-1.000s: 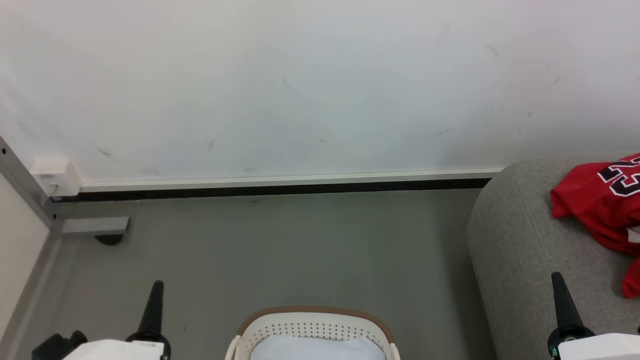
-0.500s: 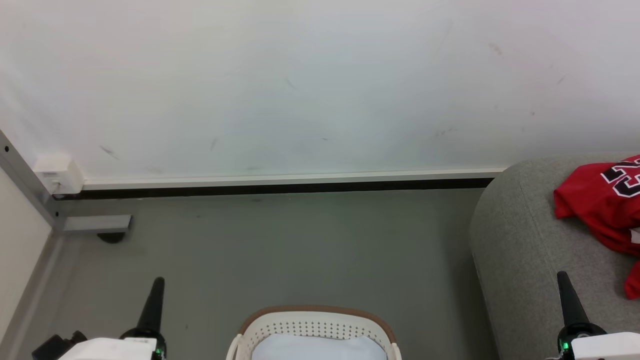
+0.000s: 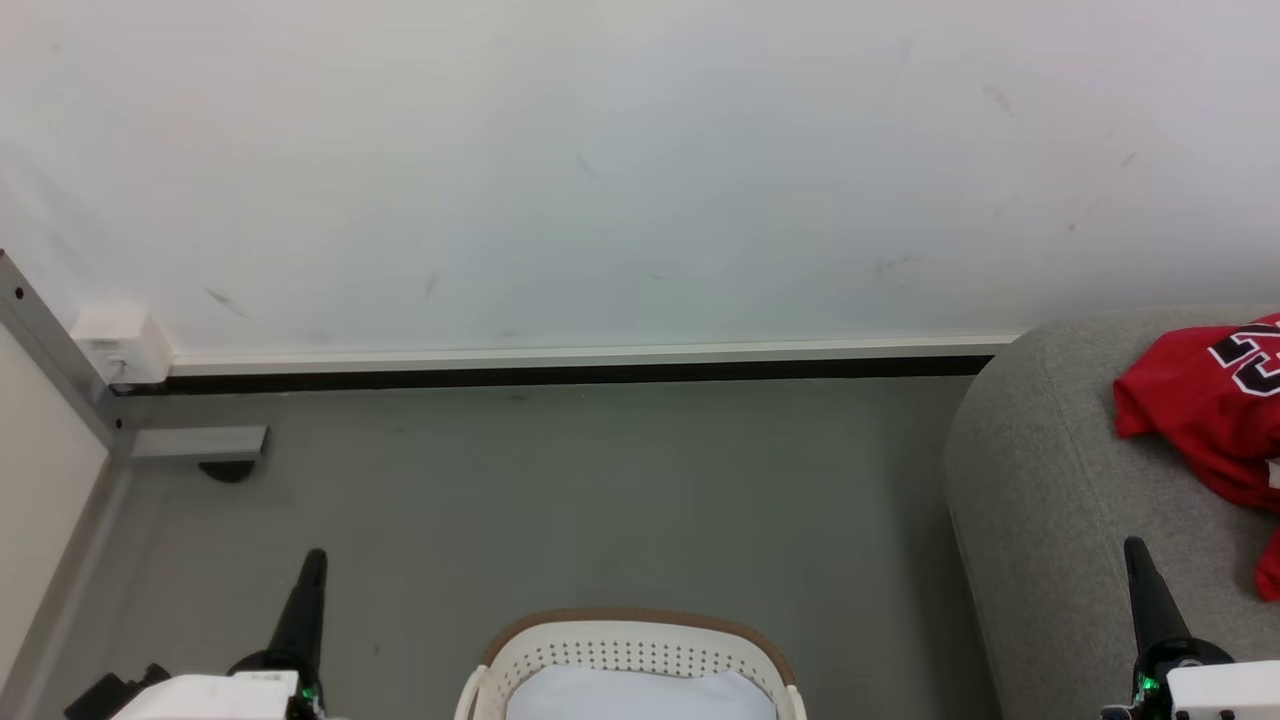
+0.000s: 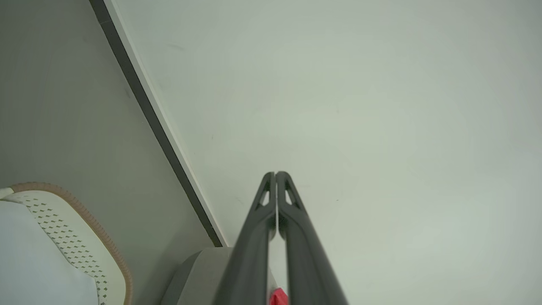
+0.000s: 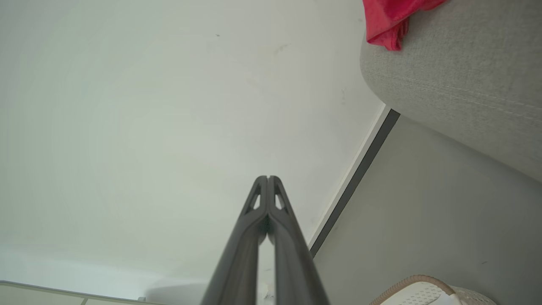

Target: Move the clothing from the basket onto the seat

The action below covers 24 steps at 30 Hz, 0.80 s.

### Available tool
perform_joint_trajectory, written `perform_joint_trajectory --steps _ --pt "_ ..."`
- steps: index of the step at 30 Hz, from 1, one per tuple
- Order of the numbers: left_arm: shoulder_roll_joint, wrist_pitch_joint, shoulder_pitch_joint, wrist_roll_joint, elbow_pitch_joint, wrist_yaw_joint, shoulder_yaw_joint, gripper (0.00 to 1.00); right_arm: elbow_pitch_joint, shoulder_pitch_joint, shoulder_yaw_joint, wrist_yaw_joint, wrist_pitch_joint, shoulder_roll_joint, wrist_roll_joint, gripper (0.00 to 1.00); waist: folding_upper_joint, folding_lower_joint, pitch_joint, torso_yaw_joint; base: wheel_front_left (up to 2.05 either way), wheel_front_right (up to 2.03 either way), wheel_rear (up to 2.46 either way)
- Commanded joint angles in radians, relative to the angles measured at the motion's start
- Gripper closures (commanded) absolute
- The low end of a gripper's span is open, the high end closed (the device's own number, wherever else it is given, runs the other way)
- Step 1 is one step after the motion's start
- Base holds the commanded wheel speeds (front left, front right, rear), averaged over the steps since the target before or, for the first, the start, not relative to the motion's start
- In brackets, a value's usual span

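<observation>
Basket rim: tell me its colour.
The basket rim is brown; the head view shows it best.

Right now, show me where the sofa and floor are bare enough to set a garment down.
Free: the grey sofa's rounded left end, up to the red jersey; the floor between laundry basket and baseboard. Crowded: the sofa's right side under the jersey; the basket holds white fabric.
</observation>
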Motion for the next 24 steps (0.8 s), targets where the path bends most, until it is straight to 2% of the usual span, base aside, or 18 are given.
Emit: perform_joint_trajectory --steps 1,24 --pt "0.0 0.008 -0.015 -0.029 0.0 -0.009 0.006 1.0 -0.009 -0.016 -0.006 -0.002 0.004 0.0 0.021 1.0 0.0 0.0001 0.0 0.001 0.0 0.0 0.0" --pt "-0.014 0.058 -0.028 -0.188 0.013 -0.028 0.031 1.0 -0.008 -0.02 -0.043 -0.002 0.055 0.006 0.185 1.0 0.0 0.0001 0.005 0.012 0.0 0.0 0.0"
